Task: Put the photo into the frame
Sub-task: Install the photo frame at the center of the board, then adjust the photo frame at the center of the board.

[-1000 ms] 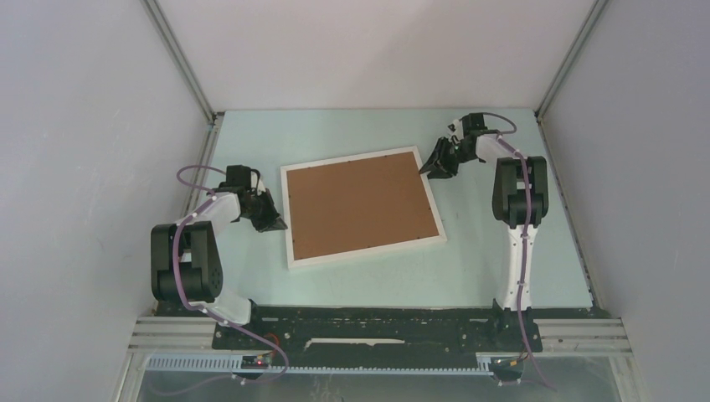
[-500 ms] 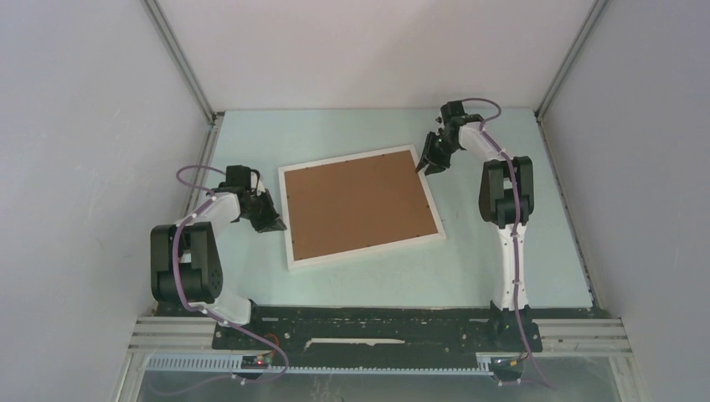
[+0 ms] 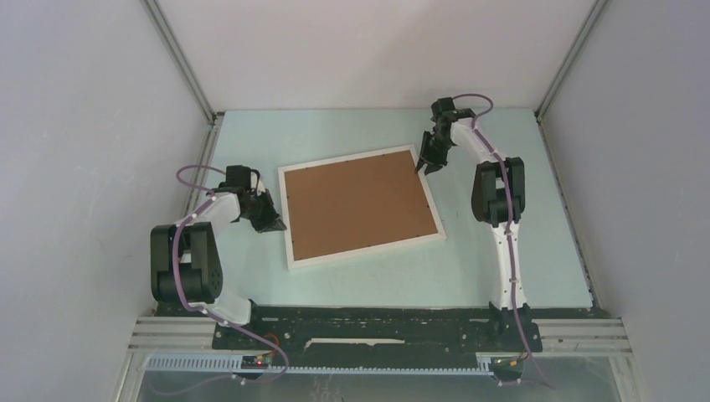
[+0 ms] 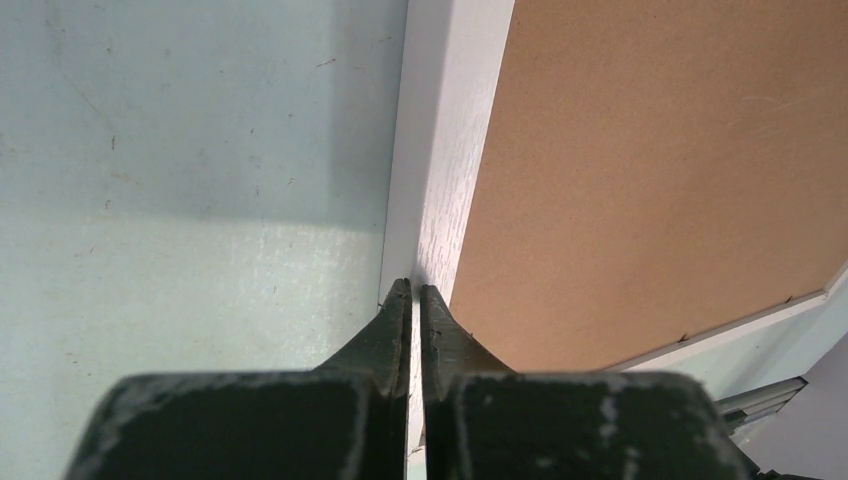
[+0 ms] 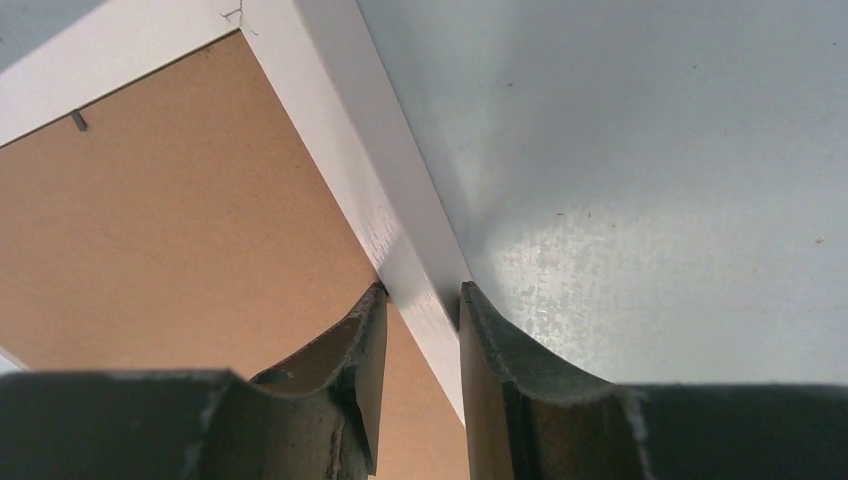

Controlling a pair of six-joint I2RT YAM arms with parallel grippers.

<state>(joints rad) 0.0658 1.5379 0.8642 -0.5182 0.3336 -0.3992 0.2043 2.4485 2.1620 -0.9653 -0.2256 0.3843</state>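
The white frame (image 3: 290, 239) lies flat on the pale green table, slightly turned, with a brown backing board (image 3: 358, 203) filling it. The photo is out of view. My left gripper (image 3: 276, 224) is shut, and its tips rest at the frame's left rim (image 4: 440, 150), holding nothing. My right gripper (image 3: 427, 166) is at the far right corner and is closed on the right rim (image 5: 330, 120). One of its fingers is over the board (image 5: 180, 220) and the other is on the table side.
Grey walls close the table in on the left, the back and the right. The arm bases and a black rail run along the near edge (image 3: 377, 322).
My right arm has turned at the frame's far right corner, and its jaws have narrowed around the rim. The left arm and the frame have not moved.
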